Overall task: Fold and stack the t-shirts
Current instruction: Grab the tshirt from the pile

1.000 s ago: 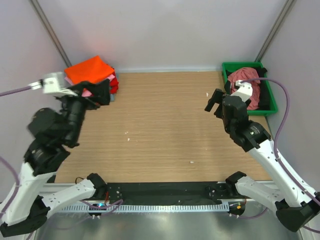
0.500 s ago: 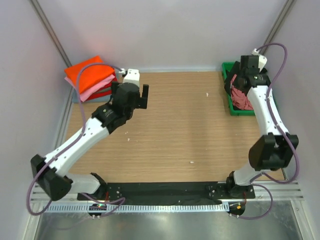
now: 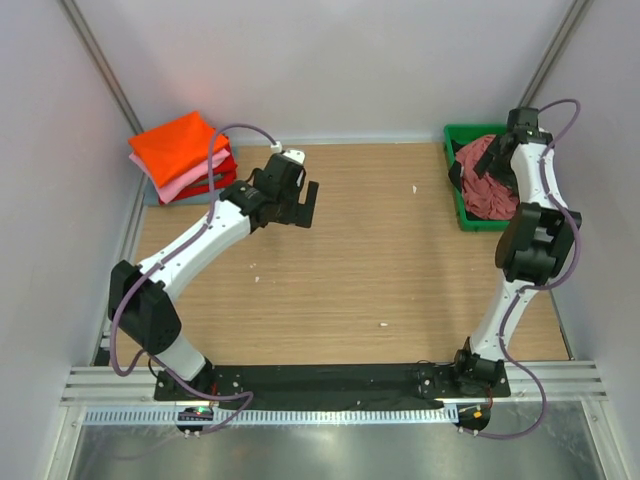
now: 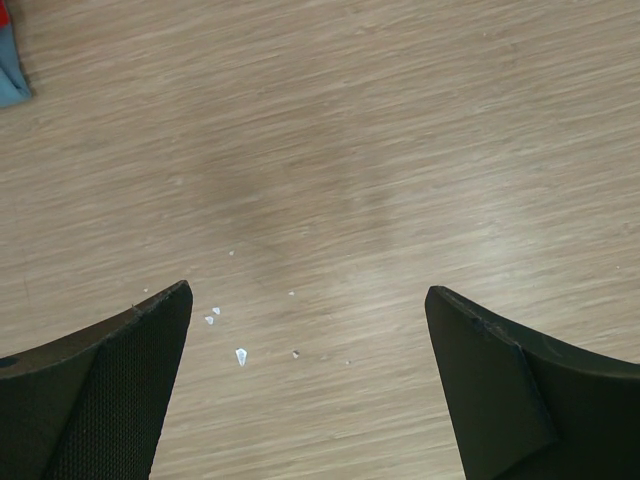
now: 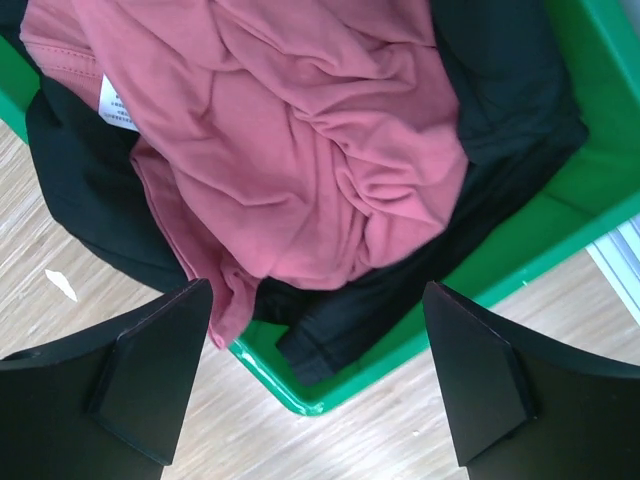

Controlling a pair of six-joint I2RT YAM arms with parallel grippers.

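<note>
Nearest to me, my left gripper (image 4: 308, 305) hangs with its fingers spread wide over bare table (image 3: 350, 280), holding nothing. Farther off, at the far right, my right gripper (image 5: 315, 300) is also spread and empty, poised above the green bin (image 5: 600, 60). In the bin the salmon-red t-shirt (image 5: 300, 130) lies crumpled on top of the black t-shirt (image 5: 500, 90).

My worry is the pick. The two shirts are tangled, so a deep pinch could drag both out together, or a finger could catch the bin's wall and tip it. A shallow pinch might slip off the loose folds.

The folded stack (image 3: 180, 150) sits at the far left.

Compared with half a second ago, my left gripper has swung right, away from the stack, and my right arm has reached farther over the bin.
</note>
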